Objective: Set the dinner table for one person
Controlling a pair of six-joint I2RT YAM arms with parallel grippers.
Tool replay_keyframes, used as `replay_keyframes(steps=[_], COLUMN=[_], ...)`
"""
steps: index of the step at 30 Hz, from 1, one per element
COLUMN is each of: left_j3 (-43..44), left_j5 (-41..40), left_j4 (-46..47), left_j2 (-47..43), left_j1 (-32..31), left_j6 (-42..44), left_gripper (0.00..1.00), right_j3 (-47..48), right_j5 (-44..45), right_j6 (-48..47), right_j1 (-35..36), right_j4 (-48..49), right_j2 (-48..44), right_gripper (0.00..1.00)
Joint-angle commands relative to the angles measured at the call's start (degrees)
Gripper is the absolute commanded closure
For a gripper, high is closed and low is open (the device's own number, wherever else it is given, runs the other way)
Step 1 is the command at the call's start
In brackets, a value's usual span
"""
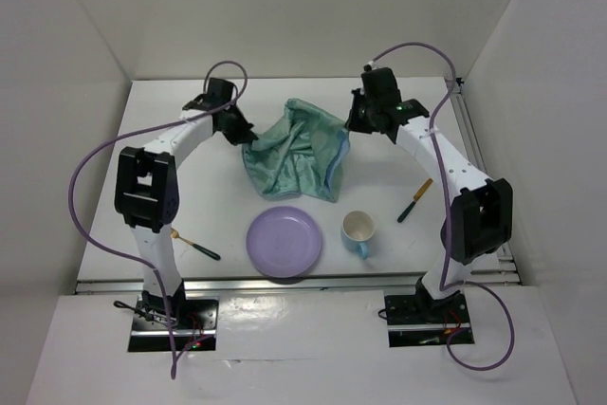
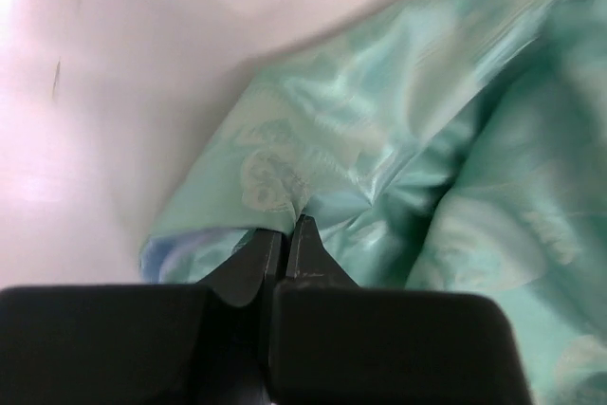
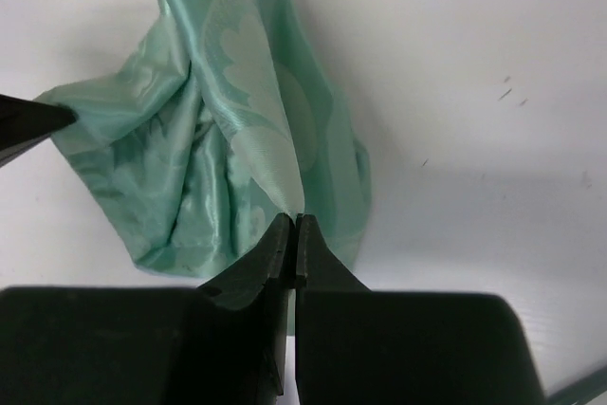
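The green swirl-patterned placemat [image 1: 299,151] hangs crumpled between my two grippers above the white dinner table [image 1: 152,187]. My left gripper [image 1: 248,137] is shut on the cloth's left corner; in the left wrist view its jaws [image 2: 290,227] pinch the green fabric [image 2: 427,158]. My right gripper [image 1: 349,125] is shut on the cloth's right corner; in the right wrist view the jaws [image 3: 295,223] pinch a fold of the placemat [image 3: 218,139]. The lower part of the cloth droops toward the table.
A purple plate [image 1: 284,241] sits near the front middle, a white-and-blue mug [image 1: 358,231] to its right. A fork or knife with a dark handle [image 1: 414,200] lies right of the mug; another utensil [image 1: 195,244] lies at the front left.
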Motion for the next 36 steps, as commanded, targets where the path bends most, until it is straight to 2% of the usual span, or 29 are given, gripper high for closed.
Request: replay_keyframes(steps=[1,3,4,6,7,8,10,14,19,21,22,23,25,26,27,28,29,30,31,32,36], left_j3=[11.5,17.8,25.1,34.5,44.9,49.3,54.0,43.9,34.2,25.3,21.1,11.6,2.1,-6.3,-10.6,-14.3,-20.6,-23.1,-24.5,-24.5,-18.4], left_j5=[-0.2,2.4,6.0,8.7,10.7,11.5,14.8,23.8,26.4,26.4,26.9,26.9,25.8,24.3,23.3,21.1,17.7,17.1,16.2,13.1,10.1], left_j4=[-3.1,-5.4,-6.0,-9.6,-11.4,-13.2,-12.4,-1.5,0.1,0.1,0.9,2.0,3.7,3.1,1.7,-0.1,-2.1,-2.1,-2.8,-6.4,-8.3], left_j2=[3.5,5.2,7.2,9.5,10.9,12.6,12.1,3.0,-5.0,-8.2,-12.6,-15.1,-20.1,-22.6,-27.4,-29.7,-31.7,-35.1,-36.2,-37.2,-37.6], left_j1=[3.1,4.6,5.9,7.0,8.2,9.0,11.1,17.6,19.3,19.3,19.3,19.3,19.3,19.3,19.3,19.3,19.3,19.3,19.3,19.3,19.3], left_j6=[3.6,5.9,8.5,11.0,13.1,13.1,12.2,7.8,9.4,9.9,10.5,10.5,11.0,11.0,11.0,10.5,9.2,9.8,10.5,11.2,14.0], left_gripper=[1.00,1.00,1.00,1.00,1.00,1.00,1.00,1.00,1.00,1.00,1.00,1.00,1.00,1.00,1.00,0.86,0.64,0.39,0.00,0.00,0.00], right_j3=[6.1,12.6,19.4,27.2,30.6,35.0,35.9,29.2,17.8,9.3,5.9,-1.5,-9.0,-12.7,-19.4,-22.4,-25.0,-29.6,-31.1,-32.2,-30.0], right_j5=[-0.5,-2.2,-2.8,-3.5,-3.5,-4.1,-5.5,-9.7,-11.1,-12.5,-13.1,-13.6,-13.6,-14.3,-14.3,-14.8,-14.8,-13.9,-12.9,-11.8,-9.3], right_j6=[-2.4,-3.7,-5.2,-5.8,-5.8,-5.8,-5.3,-5.8,-8.1,-8.1,-8.1,-8.1,-7.5,-7.5,-7.0,-7.0,-7.0,-7.0,-7.0,-7.0,-7.0], right_j1=[-3.9,-7.5,-9.8,-12.2,-13.4,-15.2,-17.1,-20.2,-20.7,-20.7,-20.7,-20.7,-20.0,-20.0,-19.4,-18.6,-18.1,-17.2,-17.2,-17.2,-17.8], right_j4=[4.3,5.7,5.7,5.7,5.0,6.0,8.9,18.9,21.2,21.8,22.4,23.4,23.9,24.5,24.5,23.9,23.2,21.1,19.7,18.4,13.5], right_j2=[0.6,5.0,8.7,11.9,13.1,13.6,12.1,4.3,-2.7,-6.8,-8.4,-12.3,-16.4,-18.6,-22.9,-24.8,-26.6,-29.8,-31.2,-32.2,-33.1], right_gripper=[1.00,1.00,1.00,1.00,1.00,1.00,1.00,1.00,1.00,1.00,1.00,1.00,1.00,1.00,1.00,0.87,0.58,0.04,0.00,0.00,0.00])
